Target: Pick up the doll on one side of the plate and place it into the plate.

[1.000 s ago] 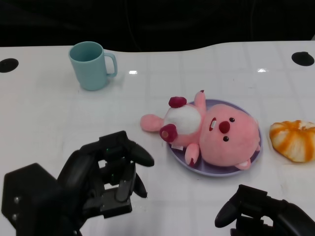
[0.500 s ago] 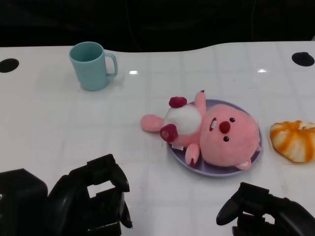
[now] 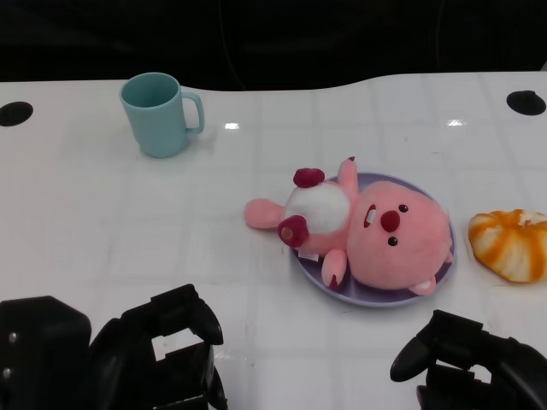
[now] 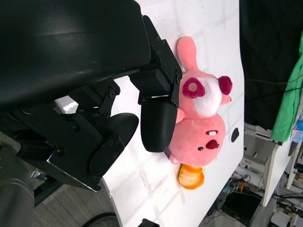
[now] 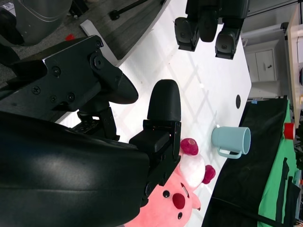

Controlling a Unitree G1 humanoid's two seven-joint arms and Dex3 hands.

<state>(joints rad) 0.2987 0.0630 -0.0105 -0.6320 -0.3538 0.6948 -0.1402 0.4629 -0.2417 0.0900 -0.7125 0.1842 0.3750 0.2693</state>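
Hovering low near the table edge, both hands — left hand (image 3: 162,354), right hand (image 3: 466,363) — empty, fingers apart.

right hand (image 5: 142,123) empty, pink doll (image 5: 177,201), teal mug (image 5: 231,140)

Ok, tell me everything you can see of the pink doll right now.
The pink doll is a soft plush with a big round head, dark red nose, white belly and dark red paw pads. It lies on its back, head and body on the purple plate, tail and feet overhanging the plate's left rim onto the table. Neither hand touches it.
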